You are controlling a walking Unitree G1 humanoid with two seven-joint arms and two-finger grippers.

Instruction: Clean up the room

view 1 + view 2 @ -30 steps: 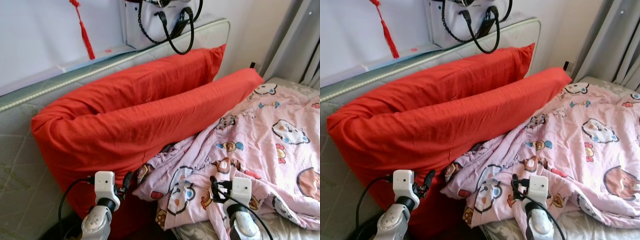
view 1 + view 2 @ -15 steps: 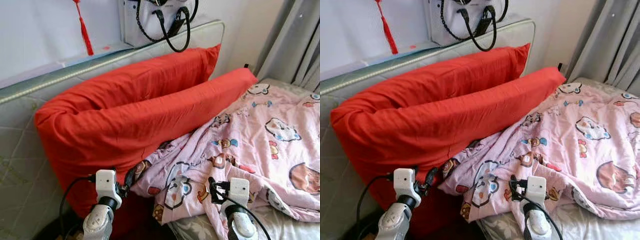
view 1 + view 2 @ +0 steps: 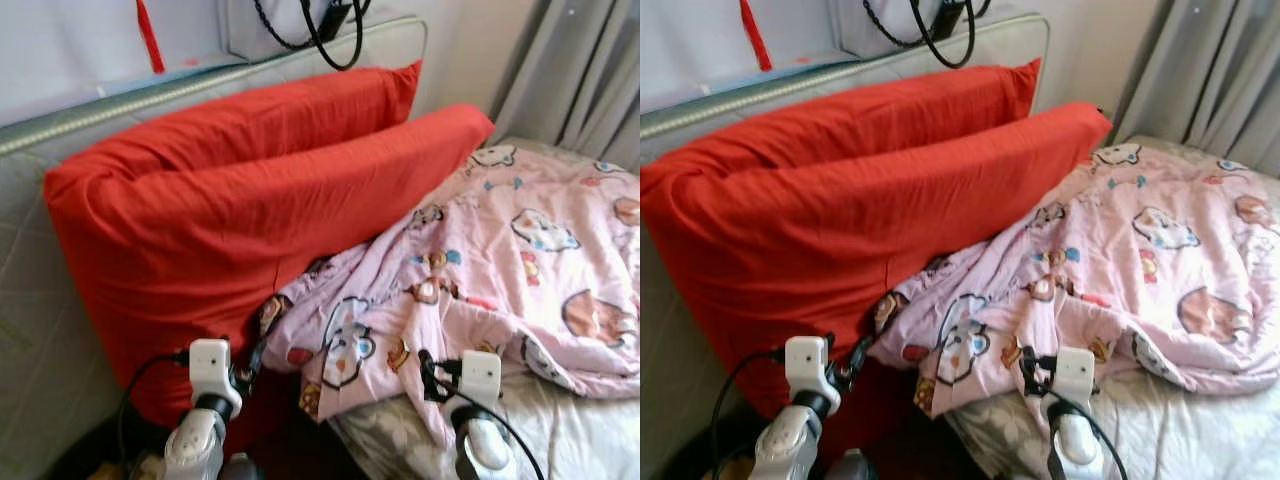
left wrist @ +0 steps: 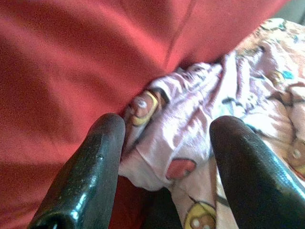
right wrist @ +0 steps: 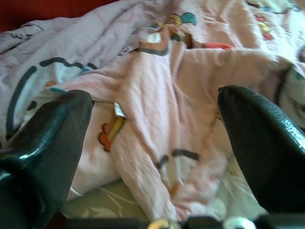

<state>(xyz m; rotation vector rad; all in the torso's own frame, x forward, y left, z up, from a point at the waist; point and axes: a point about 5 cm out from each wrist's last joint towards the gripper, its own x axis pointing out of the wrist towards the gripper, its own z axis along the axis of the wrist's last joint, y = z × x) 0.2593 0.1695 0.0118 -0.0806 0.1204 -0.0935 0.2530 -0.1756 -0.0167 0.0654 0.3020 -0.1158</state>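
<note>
On my left a big red pillow point(image 3: 220, 210) leans against the grey headboard point(image 3: 40, 300), folded over, its back half behind the front. My left hand point(image 4: 162, 157) hangs low at the pillow's foot, fingers point(image 4: 90, 176) spread apart, pointed at the near corner of the pink cartoon quilt point(image 3: 480, 260) tucked against the red. The quilt lies rumpled across the bed point(image 3: 590, 440). My right hand point(image 5: 152, 143) hovers over its front edge, fingers wide apart.

Bright daylight, soft shadows; wrist views blurred, head views slightly soft.
</note>
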